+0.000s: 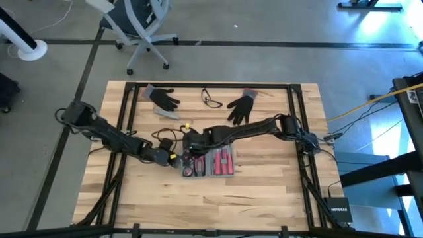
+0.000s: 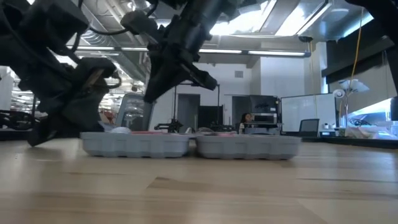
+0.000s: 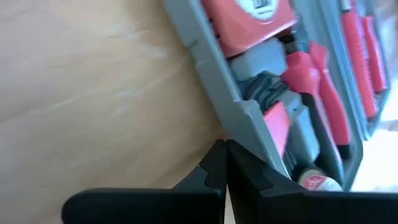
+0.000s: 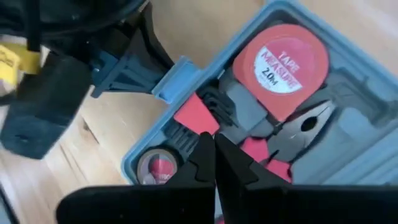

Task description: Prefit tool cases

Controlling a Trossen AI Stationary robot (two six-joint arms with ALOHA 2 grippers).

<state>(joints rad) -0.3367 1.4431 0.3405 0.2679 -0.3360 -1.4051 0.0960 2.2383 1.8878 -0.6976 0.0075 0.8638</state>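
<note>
The tool case (image 1: 221, 162) lies open and flat near the table's middle, its two blue-grey halves side by side (image 2: 186, 144). A red tape measure (image 4: 280, 62), pliers and red-handled tools sit in its recesses. My left gripper (image 1: 177, 160) is shut at the case's left end, its fingertips (image 3: 217, 152) at the outer wall. My right gripper (image 1: 192, 147) is shut and hangs over the left half (image 4: 214, 146). In the low view it stands clear above the case (image 2: 151, 93). My left gripper's shut fingertips meet the case's left outer wall (image 3: 245, 121), beside the blue latch tab (image 4: 177, 78). They slant down from the table's left. The case stays flat on the table, both halves open.
Two black gloves (image 1: 164, 99) (image 1: 241, 106) and a pair of glasses (image 1: 211, 99) lie along the table's far edge. A small grey bar (image 1: 165, 112) lies by the left glove. Bare wood stretches along the near side (image 1: 211, 205).
</note>
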